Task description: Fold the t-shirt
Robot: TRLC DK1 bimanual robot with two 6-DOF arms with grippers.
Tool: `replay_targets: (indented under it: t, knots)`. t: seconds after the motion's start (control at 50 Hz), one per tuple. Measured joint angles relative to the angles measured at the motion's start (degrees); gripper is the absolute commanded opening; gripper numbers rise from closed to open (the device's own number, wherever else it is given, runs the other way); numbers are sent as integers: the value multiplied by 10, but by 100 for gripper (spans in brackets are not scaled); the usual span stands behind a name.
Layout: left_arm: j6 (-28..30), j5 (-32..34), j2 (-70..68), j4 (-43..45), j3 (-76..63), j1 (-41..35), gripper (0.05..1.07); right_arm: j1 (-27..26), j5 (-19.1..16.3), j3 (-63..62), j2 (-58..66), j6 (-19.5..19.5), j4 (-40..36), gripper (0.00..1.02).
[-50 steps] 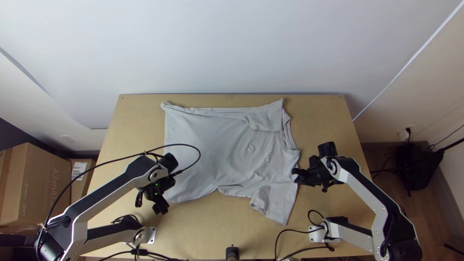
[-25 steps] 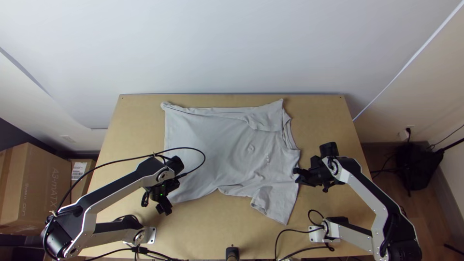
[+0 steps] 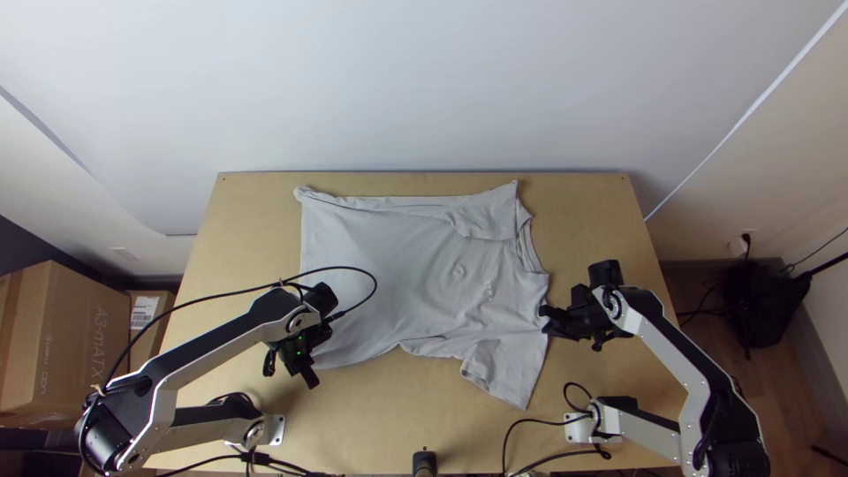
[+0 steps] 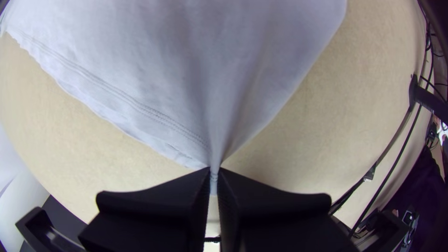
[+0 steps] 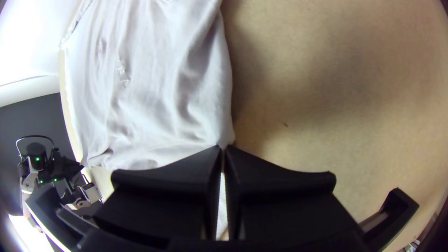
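Light-grey fabric t-shirt, folding barely begun.
Flat-fingered black left gripper clenching hem corner, flat-fingered black right gripper shoulder edge; beyond jaws, far side perhaps turned in; near side unfolded.

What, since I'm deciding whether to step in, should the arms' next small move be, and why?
Probably a small joint lift, easing the pale grey fabric t-shirt's near side toward its far side: the black left gripper's jaws are shut on it by the hem, the black right gripper's by the shoulder, and the short near sleeve sticks out from the body.
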Motion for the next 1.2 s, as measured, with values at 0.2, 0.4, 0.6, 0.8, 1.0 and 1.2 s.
replay_targets:
  t: [0.2, 0.4, 0.6, 0.8, 1.0, 1.2]
  knots:
    - [3, 0, 0, 0, -4, 6, 42, -19, 0, 0, -9, -2, 0, 2]
    - [18, 28, 0, 43, -9, 34, 8, -39, 0, 0, -15, -7, 0, 2]
    - [22, 43, 0, 108, -3, 98, 8, -62, 0, 1, -29, -33, 0, 2]
    - [1, 49, 0, 180, 58, 192, 8, -68, 0, 16, -56, -57, -1, 2]
    - [-52, 78, 0, 206, 118, 252, 8, -58, -2, 43, -89, -63, -7, 2]
    - [-102, 119, 0, 205, 123, 261, 8, -38, -2, 64, -98, -63, -9, 2]
